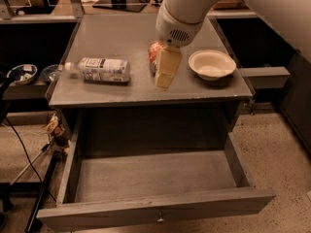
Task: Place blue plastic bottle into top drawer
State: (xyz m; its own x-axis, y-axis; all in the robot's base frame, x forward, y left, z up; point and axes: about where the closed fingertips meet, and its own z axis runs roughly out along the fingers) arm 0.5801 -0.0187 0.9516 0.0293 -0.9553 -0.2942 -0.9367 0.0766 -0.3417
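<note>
One drawer (155, 176), the top one, is pulled fully out at the near edge of view; grey floor bare, knob (159, 220) at the centre of its front panel. Its back part sits under the worktop (121, 35) overhang.

Bottle (103, 70) is not yet in the drawer: it lies on its side on the left half of the worktop, cap pointing left, near the left edge. Untouched.

Gripper (163, 84) hangs pointing down over the middle of the worktop, well apart from the bottle and holding nothing. Open or closed: cannot tell from this angle. Red can (154, 57) is just behind it, partly hidden. White bowl (212, 65) is to the right, apart from both.

Step in hand, by my reading: reach for the bottle. Grasp not begun.

Risks:
- The can is the nearest thing to the gripper. A descent from here would take or knock the wrong object.
- The bottle is round and on its side. A glancing or off-centre touch could roll it.
- Cap end is close to the left edge, so a leftward push could send it off the worktop.
- Lowering into the drawer too far back could clip the front lip of the worktop.
</note>
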